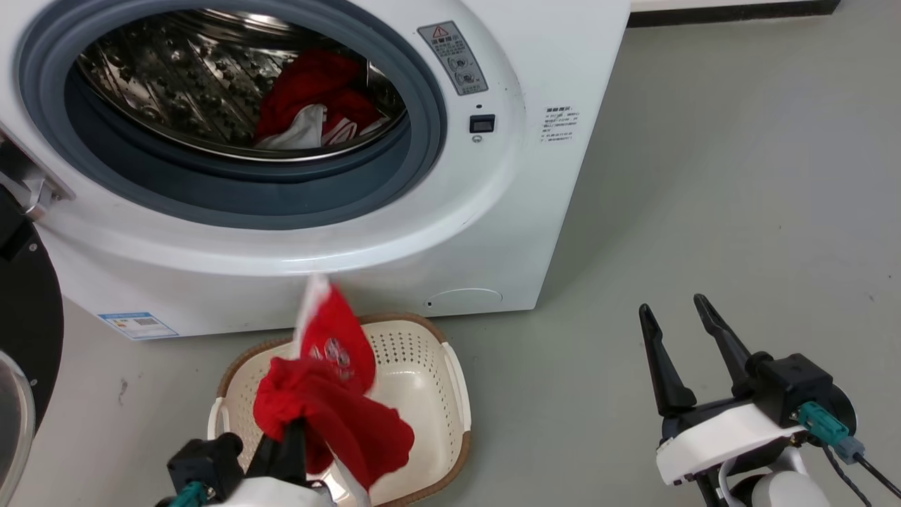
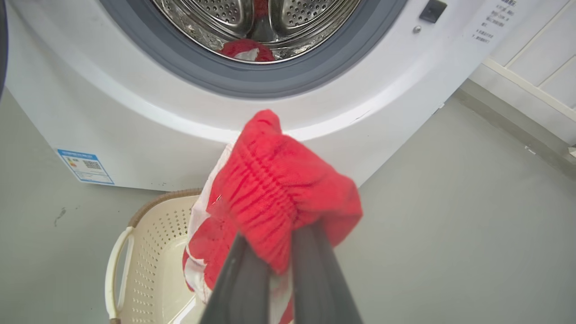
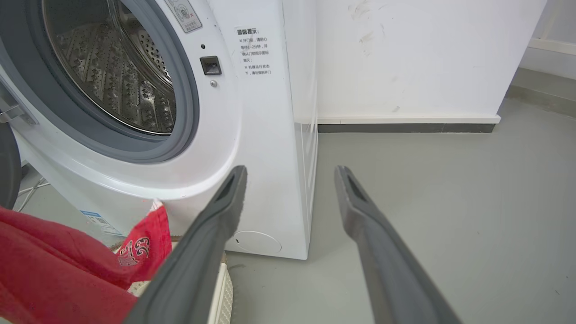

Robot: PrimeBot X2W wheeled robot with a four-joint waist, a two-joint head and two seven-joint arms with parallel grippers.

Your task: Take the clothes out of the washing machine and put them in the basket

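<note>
Pinching a bunched bright red fabric garment (image 1: 338, 415) (image 2: 279, 193) (image 3: 54, 261) with white trim between its two long dark fingers (image 2: 243, 283), the robot's left gripper (image 1: 292, 426) (image 2: 274, 252) holds the cloth in the air. Directly beneath it sits the small cream-white perforated plastic basket (image 1: 422, 352) (image 2: 153, 243) (image 3: 223, 288) with a brown woven-look rim, and part of the garment hangs over the basket's inside. Whether cloth touches plastic cannot be told.

Just beyond gripper and basket stands the large white front-loading washing machine (image 1: 493, 232) (image 2: 135, 112) (image 3: 270, 148), its grey-rimmed porthole (image 1: 422, 162) open. More red-and-white clothes (image 1: 317, 98) (image 2: 246, 48) lie low in the perforated steel drum (image 1: 176, 77), above and ahead of the gripper. The machine's dark round glass door (image 1: 28, 317) is swung out to the gripper's left.

Well off to its right, the right gripper (image 1: 672, 306) (image 3: 291, 173) hovers over the grey floor (image 1: 704, 176) — fingers spread apart, gripping nothing.
</note>
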